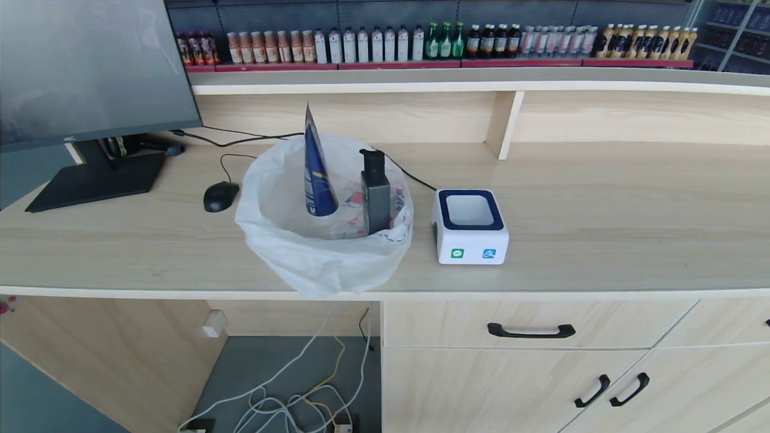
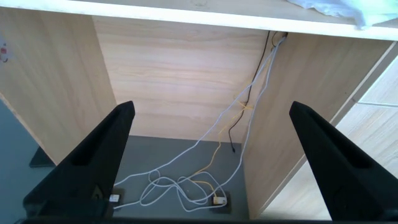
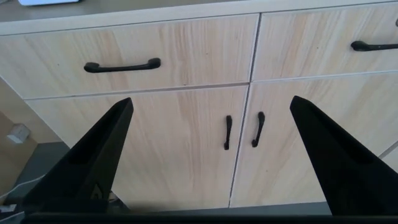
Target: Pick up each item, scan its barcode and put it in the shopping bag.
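A white plastic shopping bag (image 1: 313, 252) stands open on the wooden counter. Inside it, a blue tube (image 1: 317, 174) stands upright with its pointed end up, and beside it a dark grey bottle (image 1: 376, 195) with a black cap. To the bag's right sits a white barcode scanner (image 1: 470, 227) with a dark blue rim. My left gripper (image 2: 211, 158) is open below the counter's edge, facing the kneehole with its cables. My right gripper (image 3: 211, 158) is open too, low in front of the cabinet drawers and doors.
A black mouse (image 1: 220, 196) lies left of the bag, and a monitor (image 1: 90, 66) on its stand fills the counter's far left. A cable runs behind the bag to the scanner. The counter's right half (image 1: 631, 204) is bare wood. Bottles line a shelf behind.
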